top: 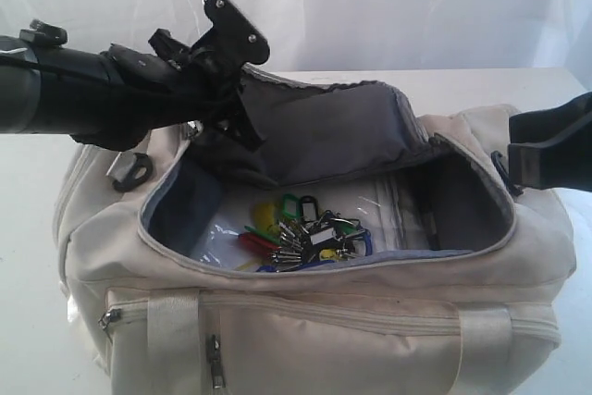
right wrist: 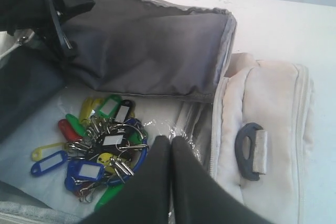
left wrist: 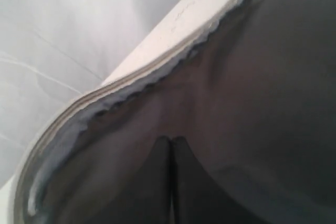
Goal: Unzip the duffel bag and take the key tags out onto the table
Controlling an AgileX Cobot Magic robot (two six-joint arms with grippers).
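The key tags are seen bunched inside the unzipped duffel bag, which is set on the table. Its grey-lined flap is held up, apparently pinched, by the closed left gripper. The right gripper is seen closed and empty at the right end of the bag.

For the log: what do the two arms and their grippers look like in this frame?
Left arm: thick dark cylindrical tube with a thin cable running along it. Left gripper: black and angular, with a rounded toothed bracket showing small screws. Right gripper: matte black, its fingers broad and tapering to narrow tips. No markings or labels are visible.
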